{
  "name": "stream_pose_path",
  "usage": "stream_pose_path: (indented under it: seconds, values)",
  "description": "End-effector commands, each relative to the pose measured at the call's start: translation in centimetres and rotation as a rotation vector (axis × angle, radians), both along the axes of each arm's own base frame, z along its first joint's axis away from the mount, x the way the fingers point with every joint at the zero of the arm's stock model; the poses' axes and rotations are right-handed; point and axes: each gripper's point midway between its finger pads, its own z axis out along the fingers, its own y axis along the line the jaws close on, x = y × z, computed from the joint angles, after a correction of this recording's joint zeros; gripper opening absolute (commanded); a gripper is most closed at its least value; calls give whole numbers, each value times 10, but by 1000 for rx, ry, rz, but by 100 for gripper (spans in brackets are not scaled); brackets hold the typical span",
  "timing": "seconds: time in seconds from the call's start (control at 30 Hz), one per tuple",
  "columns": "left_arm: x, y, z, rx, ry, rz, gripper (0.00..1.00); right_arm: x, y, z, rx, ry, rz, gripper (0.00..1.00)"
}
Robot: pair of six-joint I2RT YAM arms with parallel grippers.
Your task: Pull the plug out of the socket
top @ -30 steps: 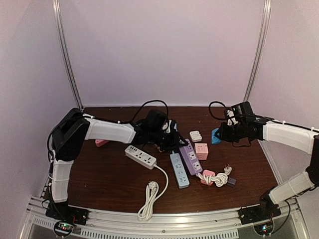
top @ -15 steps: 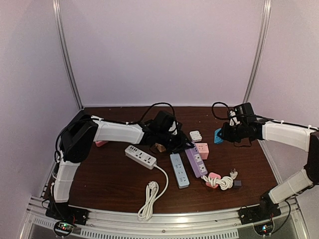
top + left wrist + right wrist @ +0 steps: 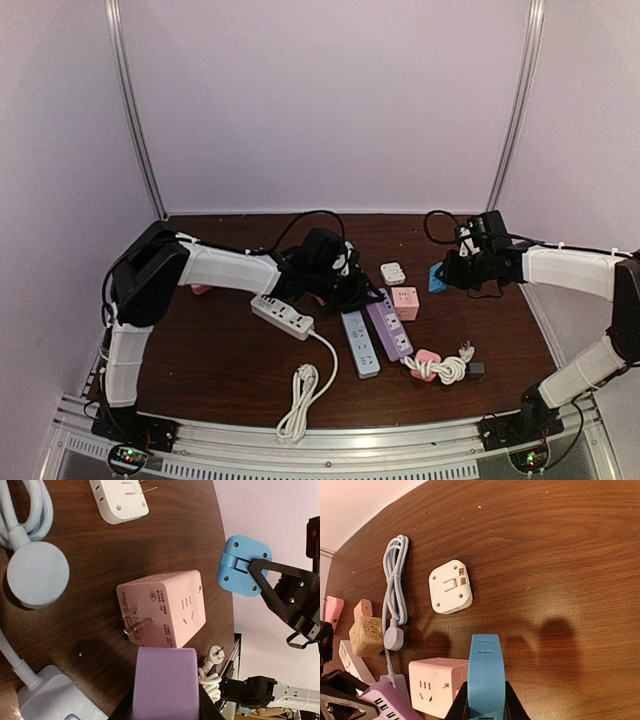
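Gripping the blue plug (image 3: 486, 665) tight in the right gripper (image 3: 485, 707), edge-on between the jaws, toward the far right of the table (image 3: 560, 555). Clamping one end of the purple strip (image 3: 165, 672) in the left gripper (image 3: 166, 707). Plug and strip well apart, so probably already unplugged.

Handling, judged: hard plastic shell, light, stiff, a bit slick. Pinch across the flat faces, clear of the thin prongs, and pull straight to spare them. Brace the strip or expect it to drag along, being light too.

Counting:
- three power strips: purple, pale blue (image 3: 360, 342), white (image 3: 282, 315) with coiled cord
- one pink cube adapter (image 3: 165, 607)
- one white flat adapter (image 3: 451, 586)
- one blue plug
- one pink plug with bundled white cable (image 3: 425, 358)
- one wooden block (image 3: 366, 636)
- one pale coiled cable (image 3: 395, 575)
- pink pieces (image 3: 332, 611) at the left edge, number unclear
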Motion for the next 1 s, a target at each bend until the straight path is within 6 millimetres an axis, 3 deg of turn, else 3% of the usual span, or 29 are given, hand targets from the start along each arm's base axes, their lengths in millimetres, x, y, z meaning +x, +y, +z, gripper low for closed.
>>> stream_pose_path:
  seconds: [0.0, 0.07, 0.1, 0.33, 0.63, 0.8, 0.97]
  values:
    - [-11, 26, -62, 229, 7, -34, 10, 11, -1, -1, 10, -10, -13, 2]
    - [-11, 26, -62, 236, 2, -33, 26, 11, -1, -2, 9, -9, -13, 1]
    - [-10, 27, -62, 240, -1, -33, 30, 11, -1, -3, 9, -8, -14, 1]
    - [-8, 31, -58, 259, -39, -37, 45, 12, -2, -5, 7, -5, -13, 1]
    - [-1, 32, -49, 313, -109, -71, 71, 18, -3, -8, 9, -1, -20, 2]
    - [4, 24, -49, 338, -136, -111, 78, 23, -3, -5, 6, -9, -24, 1]
    - [10, 17, -33, 324, -172, -127, 81, 27, -6, -7, -1, -8, -32, 1]
